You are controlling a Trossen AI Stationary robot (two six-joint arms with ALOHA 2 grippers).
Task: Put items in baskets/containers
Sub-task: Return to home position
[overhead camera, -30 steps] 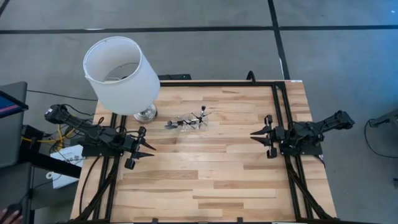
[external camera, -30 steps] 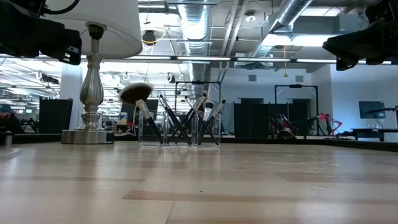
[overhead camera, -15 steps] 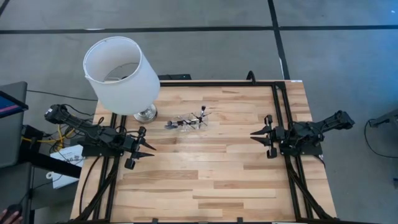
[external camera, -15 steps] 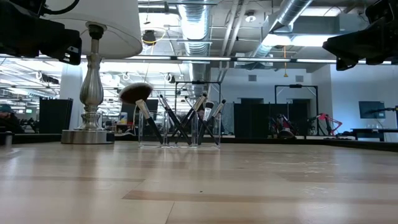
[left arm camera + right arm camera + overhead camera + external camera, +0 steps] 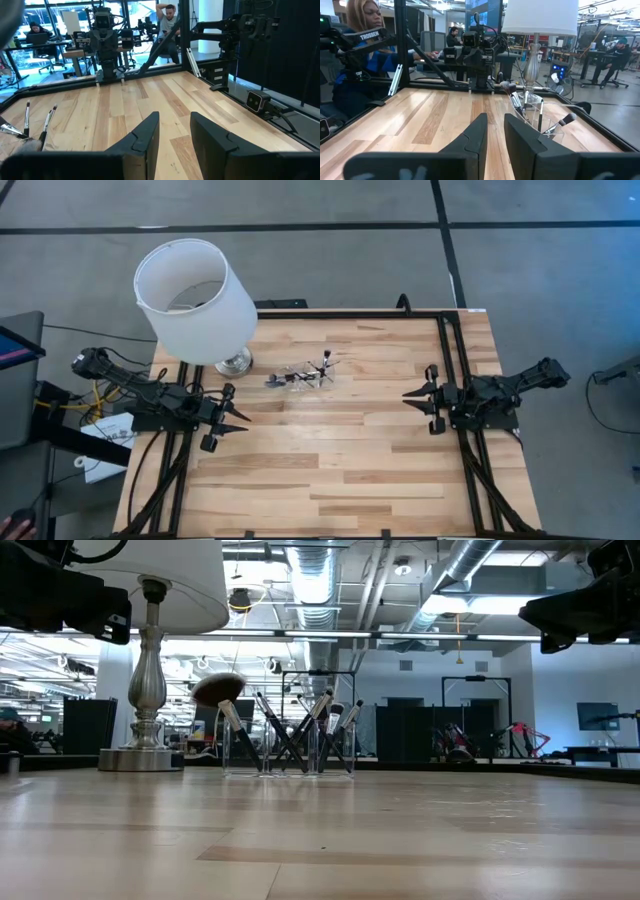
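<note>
Table (image 5: 340, 450): pale wood-plank top, black frame along the edges. Far-left corner: lamp, its round silver base (image 5: 234, 362) flat on the wood. Just right of the base, not touching: clear holder (image 5: 305, 377) standing on the planks, dark-handled brushes (image 5: 285, 735) leaning inside it. Near half: only bare boards showing.

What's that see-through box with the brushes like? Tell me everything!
The holder is clear plastic, so you see right through it. It looks split into a few side-by-side compartments. It stands upright on the wooden table, near the lamp but apart from it. Black-handled brushes lean inside, tips up, one big and fluffy. Only table and brushes touch it.
</note>
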